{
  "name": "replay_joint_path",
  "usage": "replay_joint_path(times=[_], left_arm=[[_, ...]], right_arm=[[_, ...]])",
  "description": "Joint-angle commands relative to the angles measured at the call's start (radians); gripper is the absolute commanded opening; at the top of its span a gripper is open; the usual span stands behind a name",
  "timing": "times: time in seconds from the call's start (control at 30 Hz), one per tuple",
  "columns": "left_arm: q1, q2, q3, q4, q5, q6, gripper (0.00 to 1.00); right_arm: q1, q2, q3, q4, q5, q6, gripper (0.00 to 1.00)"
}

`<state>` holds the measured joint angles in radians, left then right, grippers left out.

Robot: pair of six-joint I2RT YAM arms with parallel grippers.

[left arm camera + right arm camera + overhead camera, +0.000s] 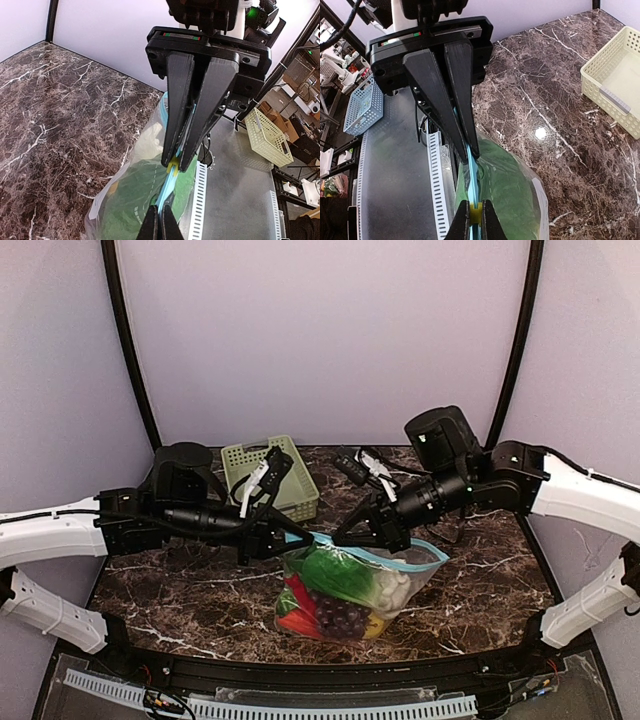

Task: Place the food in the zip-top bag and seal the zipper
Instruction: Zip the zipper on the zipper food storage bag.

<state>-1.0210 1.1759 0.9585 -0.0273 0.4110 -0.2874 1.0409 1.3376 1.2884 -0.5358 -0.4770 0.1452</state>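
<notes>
Where the zip-top bag (350, 585) hangs: over the middle of the table (180, 590), toward its near edge, held up by its mouth. Whether its bottom bears on the table cannot be told.
Food: all inside the bag. Green bok choy (335, 570) lies on top, white garlic (392, 590) to its right, red chilli peppers (295, 605) at the left, dark grapes (340, 618) low in the middle, and a yellow lemon (375, 626) beside them.
Zipper (168, 187): light blue strip, drawn into one thin line between the two sets of jaws. Past the right jaws, in the top view, its sides look parted.
Slider tab (476, 214): yellow, on the strip near the bag's left end.
Right gripper (475, 204): jaws closed on the slider tab.
Left gripper (159, 209): jaws closed tight on the zipper strip, facing the right gripper.
Basket (270, 478): pale green, slotted, at the back of the table, left of centre, apart from the bag.
Table surface: dark marble with white veins.
</notes>
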Motion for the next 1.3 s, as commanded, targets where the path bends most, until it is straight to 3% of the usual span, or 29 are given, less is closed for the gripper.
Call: replay_joint_path(times=[0.0,1.27], left_arm=[[0.012,-0.055,-0.015,-0.043,-0.053,0.010,0.01],[0.117,-0.081,-0.056,-0.102,-0.196,-0.086,0.01]], right_arm=[[-0.002,-0.051,-0.023,-0.087,0.029,0.013,0.00],[-0.019,-0.155,-0.108,-0.133,0.124,0.049,0.00]])
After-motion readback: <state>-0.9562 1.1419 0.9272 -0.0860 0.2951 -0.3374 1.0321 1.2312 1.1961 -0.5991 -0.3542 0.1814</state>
